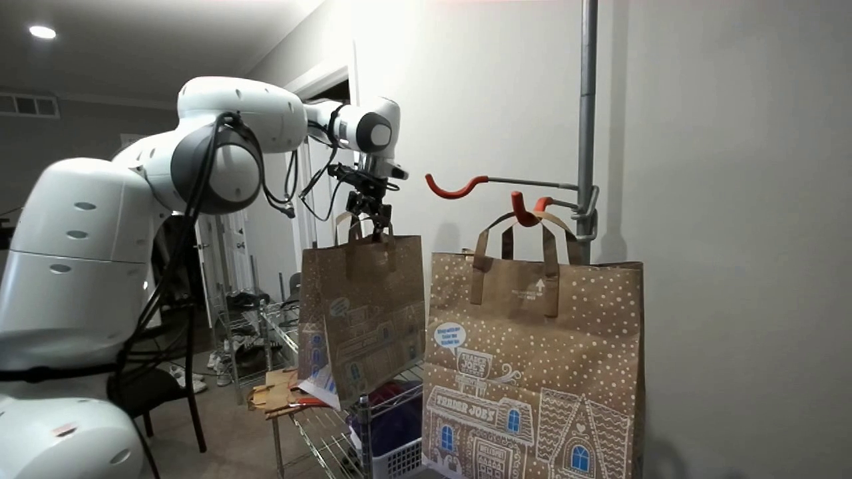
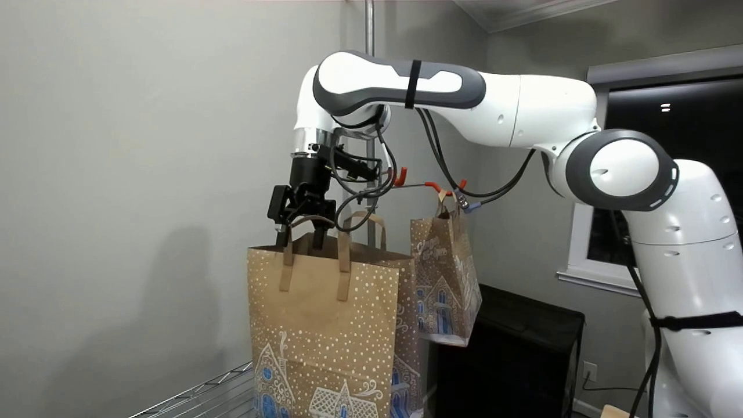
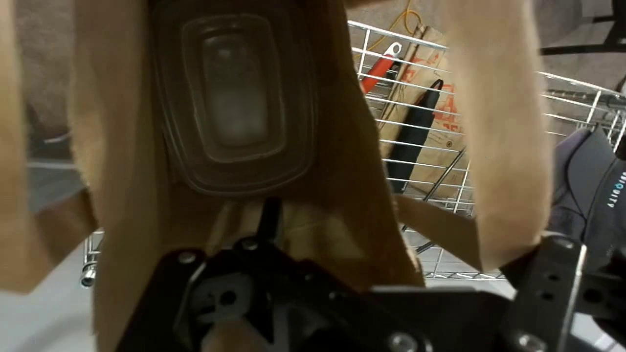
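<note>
My black gripper (image 1: 367, 229) is at the mouth of a brown printed paper bag (image 1: 379, 299), shown in both exterior views (image 2: 322, 331). Its fingers (image 2: 300, 239) stand wide apart. In the wrist view, the left finger of the gripper (image 3: 398, 234) reaches into the bag, and the right one is beside a handle strap (image 3: 503, 137). One handle runs between the fingers, the other is off to the side; I cannot tell whether they carry the bag. A clear plastic container (image 3: 234, 98) lies inside the bag. A second similar bag (image 1: 532, 359) hangs by its handles from a red-tipped hook (image 1: 526, 209).
A grey pole (image 1: 587, 100) by the wall carries the hooks; another red hook (image 1: 459, 191) juts toward the gripper with nothing hung on it. A wire shelf (image 1: 316, 432) and white basket (image 1: 403, 459) are below. A black box (image 2: 511, 342) stands behind the hanging bag.
</note>
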`<state>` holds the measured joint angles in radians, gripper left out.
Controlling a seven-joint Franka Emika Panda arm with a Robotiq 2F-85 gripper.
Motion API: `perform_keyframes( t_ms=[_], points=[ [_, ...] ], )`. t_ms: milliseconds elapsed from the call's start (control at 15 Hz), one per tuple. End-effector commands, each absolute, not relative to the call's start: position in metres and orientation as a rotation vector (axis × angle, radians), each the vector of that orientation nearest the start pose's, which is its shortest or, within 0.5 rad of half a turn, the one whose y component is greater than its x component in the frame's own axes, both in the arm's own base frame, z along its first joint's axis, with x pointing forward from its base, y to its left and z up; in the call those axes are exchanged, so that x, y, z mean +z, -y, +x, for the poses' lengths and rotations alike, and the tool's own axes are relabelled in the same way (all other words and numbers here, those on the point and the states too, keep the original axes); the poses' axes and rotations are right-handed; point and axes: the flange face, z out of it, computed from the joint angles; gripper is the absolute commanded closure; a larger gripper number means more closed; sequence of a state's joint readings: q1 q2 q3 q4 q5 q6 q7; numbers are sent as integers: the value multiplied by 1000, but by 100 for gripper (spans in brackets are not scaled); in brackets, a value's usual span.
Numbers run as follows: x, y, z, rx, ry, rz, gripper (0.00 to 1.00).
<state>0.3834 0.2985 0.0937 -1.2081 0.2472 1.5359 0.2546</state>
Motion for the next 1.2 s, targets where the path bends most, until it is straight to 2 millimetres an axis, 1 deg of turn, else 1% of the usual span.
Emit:
perform_keyframes(
  t_ms=[0,333,533,667,800,1000,1133],
  points=[
    [637,-318,542,-33,567,-2905,0],
    [664,-363,520,-269,856,-2863,0],
    [677,-381,506,-377,1032,-2816,0],
    [681,-386,499,-397,1088,-2804,0],
    [685,-386,492,-407,1091,-2830,0],
    [686,-386,485,-376,1049,-2855,0],
    [682,-383,480,-315,1016,-2877,0]
  ],
)
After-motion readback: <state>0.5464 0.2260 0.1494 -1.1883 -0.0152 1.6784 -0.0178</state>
